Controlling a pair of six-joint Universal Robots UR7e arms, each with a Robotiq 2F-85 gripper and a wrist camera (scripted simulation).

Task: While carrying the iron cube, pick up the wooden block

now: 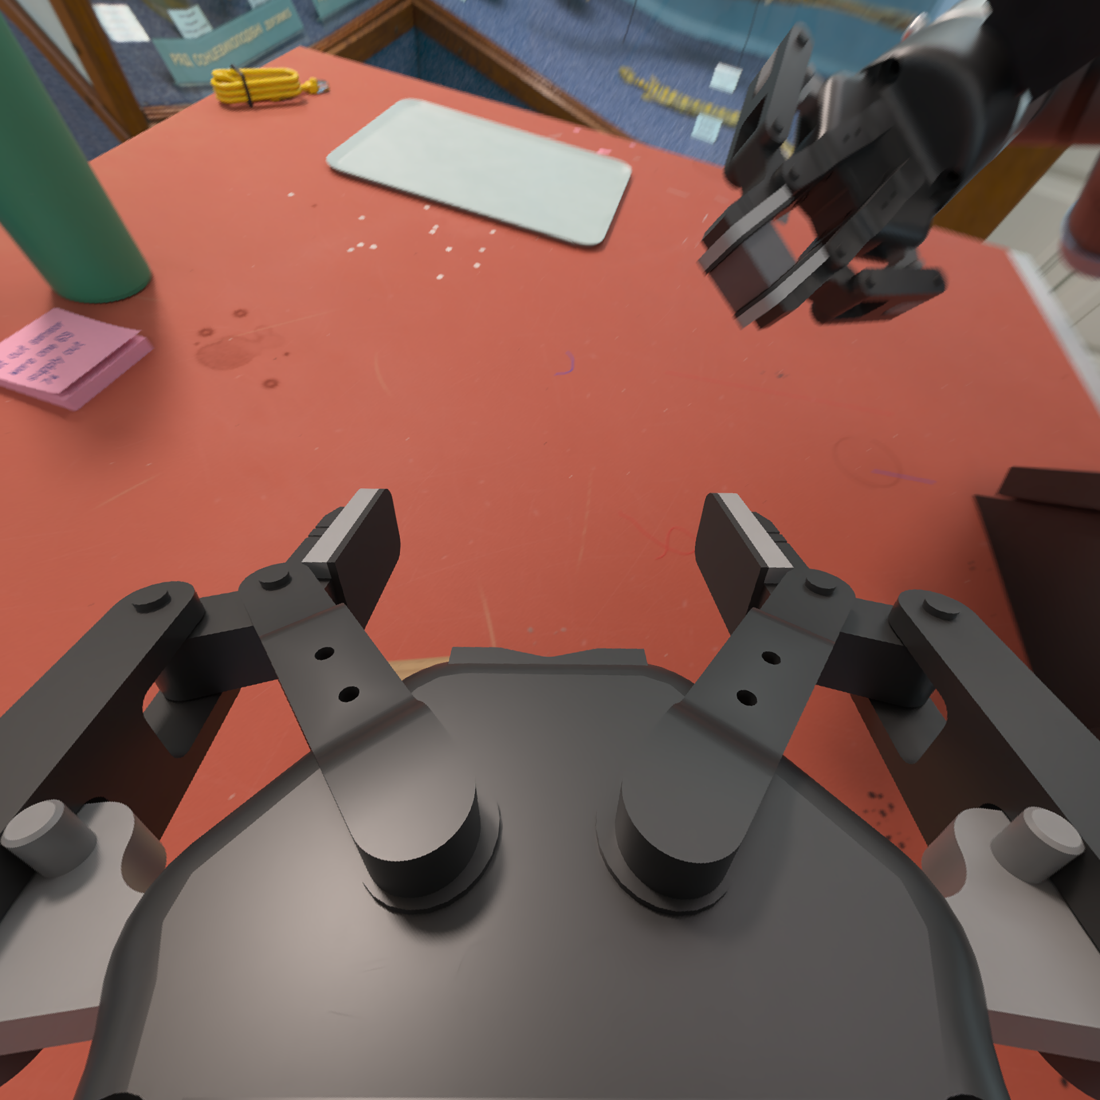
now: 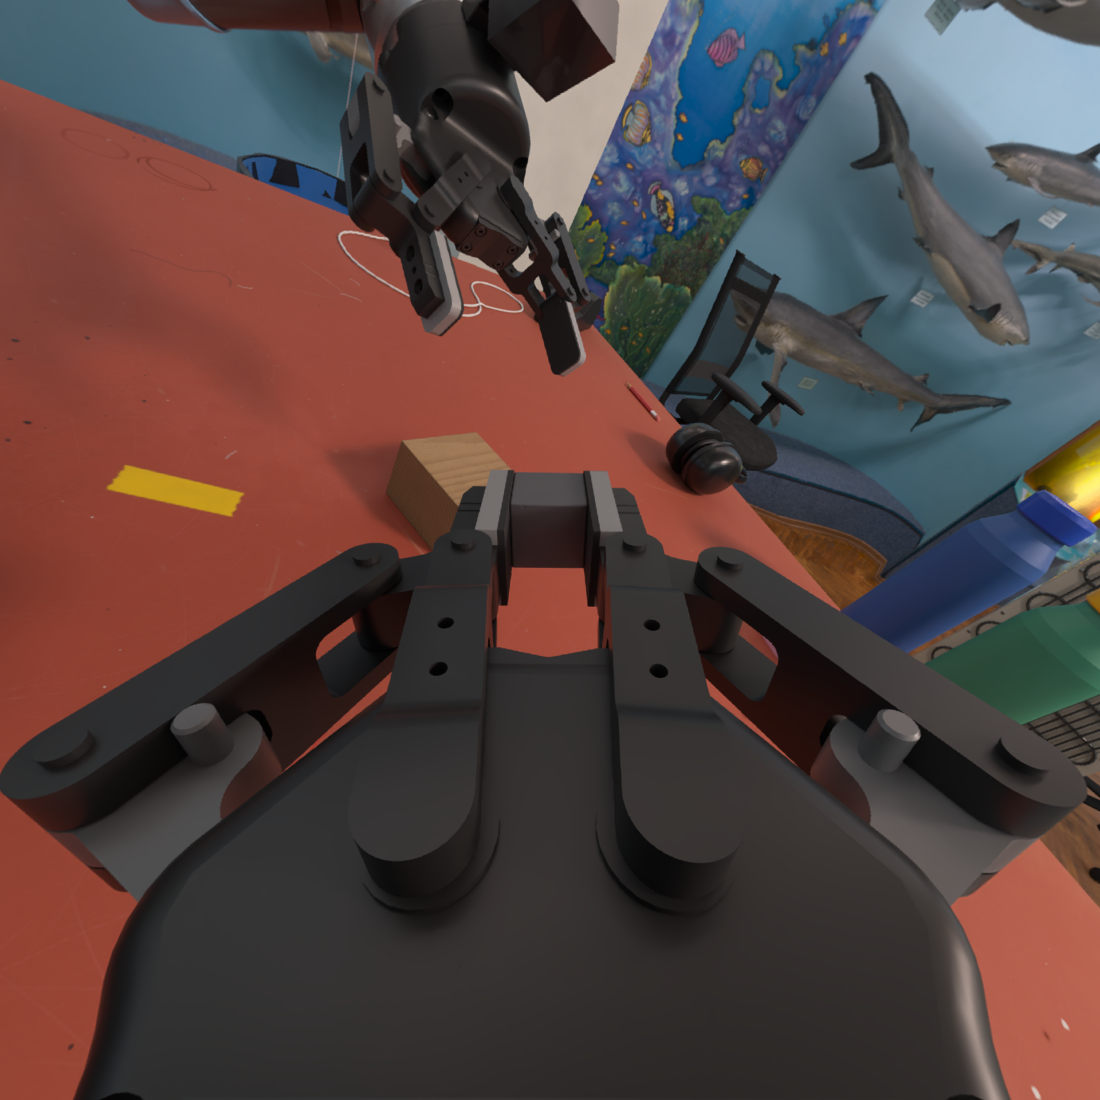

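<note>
Clamped between the right gripper (image 2: 549, 516) pads, the iron cube (image 2: 546, 519) rides secure (keep squeezing); the left gripper (image 1: 546, 538), jaws wide and empty, should descend squarely over the wooden block (image 2: 437, 479) on the table (image 2: 238, 369).

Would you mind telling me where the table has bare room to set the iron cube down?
Bare table lies between the pink notepad, the grey tray and the open left gripper. Another free patch lies around the yellow tape strip. It is crowded by the wooden block, under the open left gripper.
</note>
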